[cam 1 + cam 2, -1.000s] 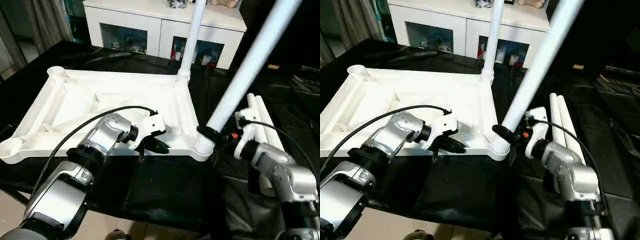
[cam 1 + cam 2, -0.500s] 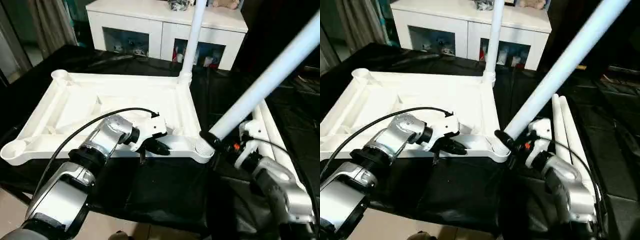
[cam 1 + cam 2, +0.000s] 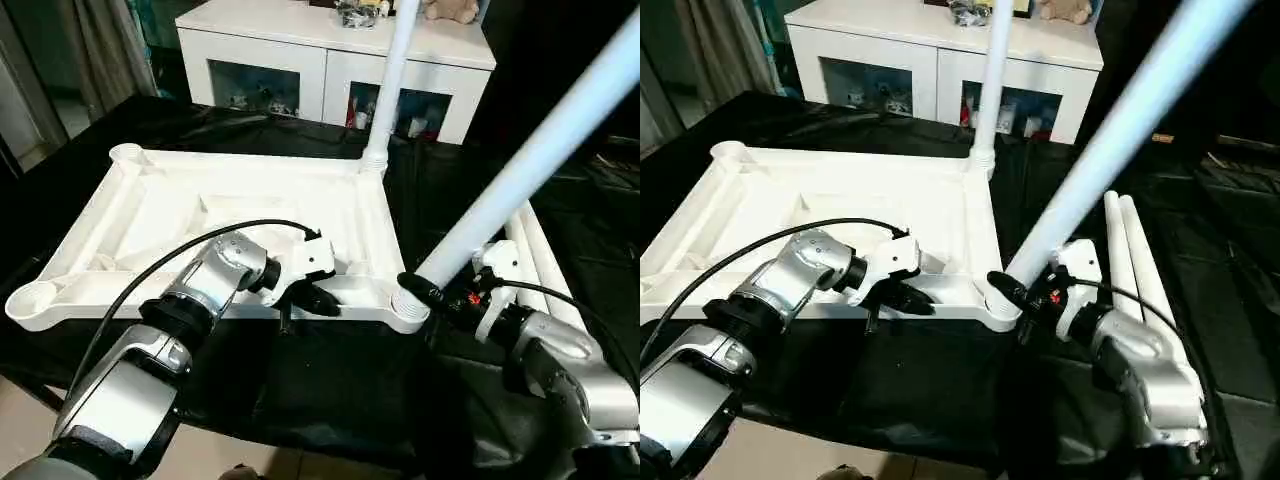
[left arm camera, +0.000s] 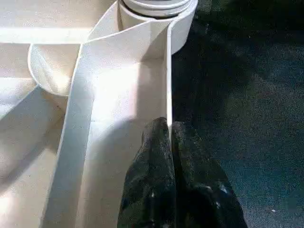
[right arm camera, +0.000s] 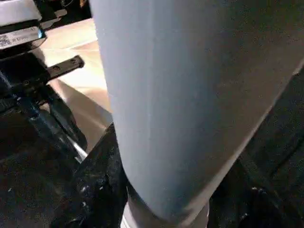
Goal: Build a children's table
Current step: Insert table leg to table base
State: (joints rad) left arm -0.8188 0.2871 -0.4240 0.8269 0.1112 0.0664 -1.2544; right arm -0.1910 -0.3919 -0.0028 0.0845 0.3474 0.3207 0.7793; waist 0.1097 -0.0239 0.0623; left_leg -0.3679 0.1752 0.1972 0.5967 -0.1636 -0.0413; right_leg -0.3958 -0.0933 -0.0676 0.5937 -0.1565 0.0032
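Note:
The children's table top (image 3: 200,200) lies upside down on the black sheet. One white leg (image 3: 390,80) stands upright in its far right corner socket. A pale-blue leg (image 3: 520,170) is held at the near right socket (image 3: 405,312) and leans steeply to the right. My right gripper (image 3: 427,290) is shut around that leg just above the socket; the right wrist view is filled by the leg (image 5: 180,95). My left gripper (image 3: 325,300) is shut on the top's near rim, pinching the thin wall (image 4: 168,85) a short way from the socket (image 4: 156,9).
Two spare legs (image 3: 1130,250) lie side by side on the black sheet to the right of the top. A white glass-door cabinet (image 3: 300,50) stands behind the work table. The near edge of the work table runs just below my grippers.
The leg at the near right socket has tipped further to the right, its base still in my right gripper. The left gripper stays on the rim. The camera has shifted slightly.

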